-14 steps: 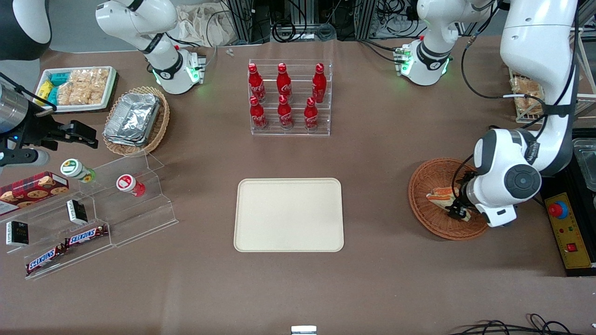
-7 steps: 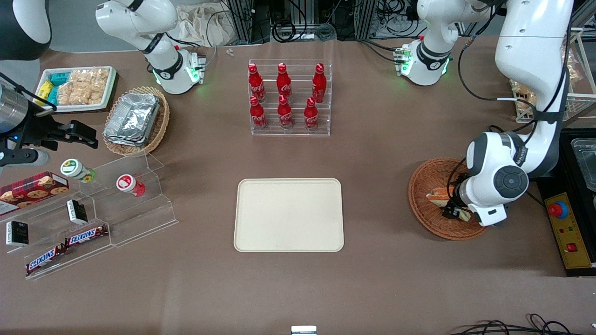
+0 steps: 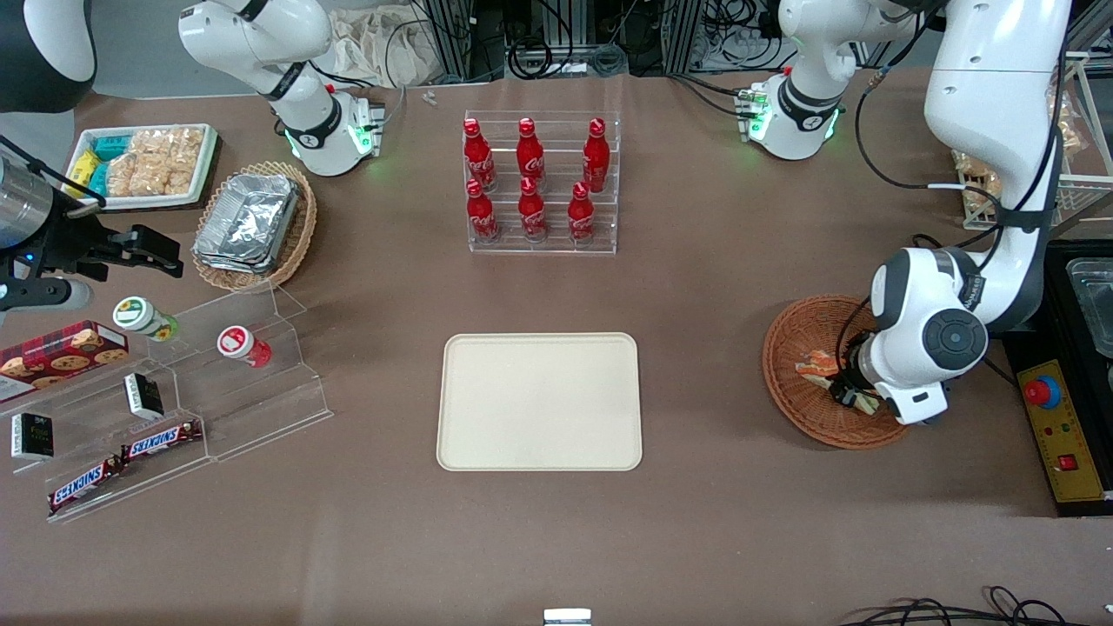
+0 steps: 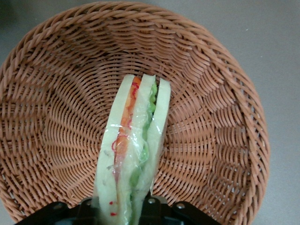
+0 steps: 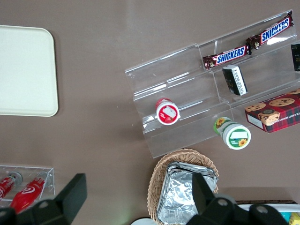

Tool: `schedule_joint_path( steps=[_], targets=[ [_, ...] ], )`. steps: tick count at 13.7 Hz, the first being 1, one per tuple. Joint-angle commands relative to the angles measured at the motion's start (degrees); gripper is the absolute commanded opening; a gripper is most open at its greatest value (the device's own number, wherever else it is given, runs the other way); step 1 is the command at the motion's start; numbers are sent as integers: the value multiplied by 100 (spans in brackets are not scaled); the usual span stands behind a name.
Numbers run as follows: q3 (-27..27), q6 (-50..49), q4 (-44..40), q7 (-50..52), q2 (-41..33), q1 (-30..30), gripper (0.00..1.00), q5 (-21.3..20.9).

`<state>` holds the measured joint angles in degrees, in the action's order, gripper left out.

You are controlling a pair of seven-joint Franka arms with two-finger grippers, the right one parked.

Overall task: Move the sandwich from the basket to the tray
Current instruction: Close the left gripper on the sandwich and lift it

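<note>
Jaws of the L gripper point(image 4: 125, 206) pinch the sandwich point(image 4: 133, 154) near its middle, one jaw pressed on each bread face; grip looks closed on the wedge, wrap crinkled where it enters the jaws. In the front view the gripper point(image 3: 848, 391) sits low inside the basket point(image 3: 787, 382), most of it hidden under the arm's wrist housing.

Sandwich posn: inside the basket point(image 4: 56, 84), standing on edge, layers seen end-on: white bread, orange-red strip, white, green, white. Front view shows just a bit of it point(image 3: 816, 365), orange on top. Can't tell if it has cleared the weave or rests on it.

Key relation: long axis of wedge runs straight out from the jaws, thin tip pointing away from the gripper. Tray point(image 3: 539, 402) lies well apart from the basket, toward the parked arm's end of the bench, bare bench between, about the same dist. from the front cam. Judgement: next move = lift clear of the rim, then carry sideways; the tip could catch the rim if the lift is short.

Writing legible: "SNICKERS" on two bars point(image 5: 230, 55) on the clear stepped rack. Red bottles point(image 3: 530, 178) carry white script, too small to read. Cookie box point(image 5: 276, 110): no text readable.
</note>
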<state>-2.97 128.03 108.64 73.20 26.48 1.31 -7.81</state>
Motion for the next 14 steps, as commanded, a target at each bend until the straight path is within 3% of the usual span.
schedule_joint_path(
  steps=[1, 7, 10, 14],
  targets=[
    [-20, -14, 8, 37, -256, -25, 0, -63],
    [-81, -1147, -711, -60, -644, 54, 0, -54],
    [-248, -1377, -818, -1095, -1012, 54, 0, 16],
    [-414, -1612, -1019, -1957, -1294, 54, 0, 508]
  ],
)
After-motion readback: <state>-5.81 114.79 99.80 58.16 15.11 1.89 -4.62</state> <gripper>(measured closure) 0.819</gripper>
